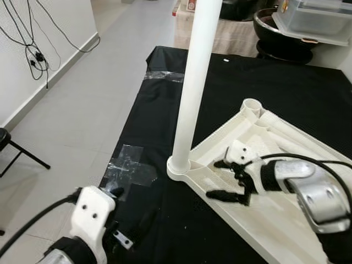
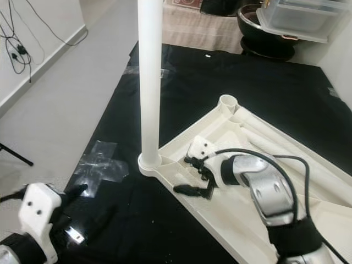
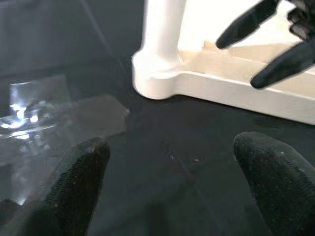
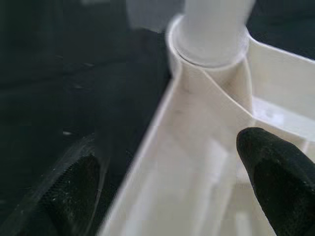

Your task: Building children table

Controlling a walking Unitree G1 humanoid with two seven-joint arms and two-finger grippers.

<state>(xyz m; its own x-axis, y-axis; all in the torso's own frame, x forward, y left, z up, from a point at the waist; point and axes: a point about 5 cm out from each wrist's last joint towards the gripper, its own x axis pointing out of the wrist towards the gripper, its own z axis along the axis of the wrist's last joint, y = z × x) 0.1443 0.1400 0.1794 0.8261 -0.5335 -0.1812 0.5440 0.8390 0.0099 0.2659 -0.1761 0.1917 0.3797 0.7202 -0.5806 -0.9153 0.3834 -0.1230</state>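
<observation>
Item 1. Left end effector (image 1: 118,220): black two-finger end effector on a white wrist housing, low over the black cloth table covering (image 1: 165,231). Its fingers stand spread apart, holding nothing. It sits beside a patch of clear crinkled tape (image 1: 127,168) stuck to the cloth and is apart from the table parts. You can leave it idle, or bring it to the tabletop's near edge to brace it.

Item 2. Long white cylindrical plastic table leg (image 1: 197,77): stands upright in the near corner socket (image 1: 179,165) of the tabletop. Its long axis is vertical and its top runs out of the head views. Whether it is fully seated cannot be told; judge by whether the collar sits flush.

Item 3. White ribbed plastic tabletop (image 1: 258,212), lying underside up on the cloth. Its long side runs diagonally from the fitted corner away to the robot's right. A second, empty round socket (image 1: 252,105) sits at the far corner. Further white legs (image 2: 275,146) lie flat inside the tabletop, parallel to its far edge.

Item 4. Right end effector (image 1: 234,179): black fingers parted, gripping nothing, poised over the ribbed underside just beside the fitted leg's base. For the step in hand, probably taking the next leg, you should grasp a loose leg near mid-length, raise it vertical, centre it over the empty socket and press straight down. A tilted entry may jam.
</observation>
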